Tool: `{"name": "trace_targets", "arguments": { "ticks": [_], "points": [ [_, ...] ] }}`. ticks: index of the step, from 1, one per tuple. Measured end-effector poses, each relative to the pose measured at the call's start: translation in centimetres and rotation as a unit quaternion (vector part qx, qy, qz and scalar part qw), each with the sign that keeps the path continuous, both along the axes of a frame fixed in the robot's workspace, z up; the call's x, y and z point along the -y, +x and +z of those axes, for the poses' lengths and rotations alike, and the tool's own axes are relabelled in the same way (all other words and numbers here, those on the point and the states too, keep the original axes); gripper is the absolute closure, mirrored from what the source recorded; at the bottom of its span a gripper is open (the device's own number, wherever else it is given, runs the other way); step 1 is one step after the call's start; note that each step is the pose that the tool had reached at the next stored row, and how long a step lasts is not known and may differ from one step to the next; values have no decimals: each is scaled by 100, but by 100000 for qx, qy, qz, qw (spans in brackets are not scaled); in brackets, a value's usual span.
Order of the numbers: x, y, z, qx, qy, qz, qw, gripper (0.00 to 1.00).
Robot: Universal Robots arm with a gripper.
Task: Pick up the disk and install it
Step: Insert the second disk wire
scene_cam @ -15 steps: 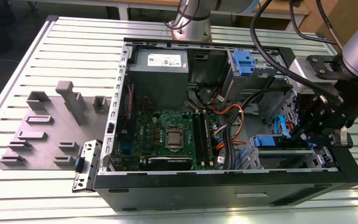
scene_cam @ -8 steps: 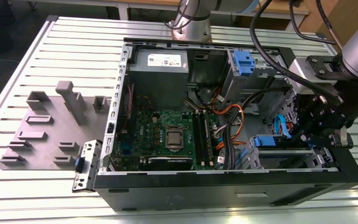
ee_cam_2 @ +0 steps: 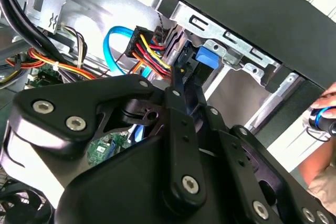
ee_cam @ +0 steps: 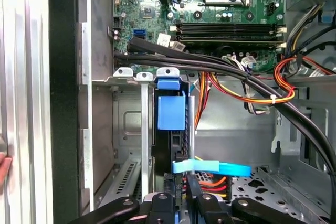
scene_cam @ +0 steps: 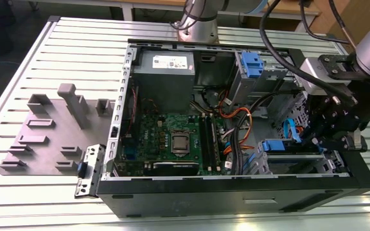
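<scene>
Disk (ee_cam: 171,109) edge-on in case bay | fingers (ee_cam: 181,182) closed together at disk's near end | case (scene_cam: 236,192) on slatted metal table (scene_cam: 44,72)

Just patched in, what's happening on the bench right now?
The arm has its gripper down inside the open computer case, at the drive bay on the exterior view's right. In the first wrist view the disk stands on edge in the bay's metal cage, blue carrier showing, with the gripper's fingers reaching to its near end. Orange and red cables run just beside it.
</scene>
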State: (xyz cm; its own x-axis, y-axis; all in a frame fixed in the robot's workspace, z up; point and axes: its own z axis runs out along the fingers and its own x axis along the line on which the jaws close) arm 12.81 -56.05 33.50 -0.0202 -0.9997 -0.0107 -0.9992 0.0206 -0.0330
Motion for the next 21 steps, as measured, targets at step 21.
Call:
{"name": "trace_targets", "arguments": {
  "ticks": [21],
  "points": [
    [0,-25,238,-1,-1,4,100000,76]
  ]
}}
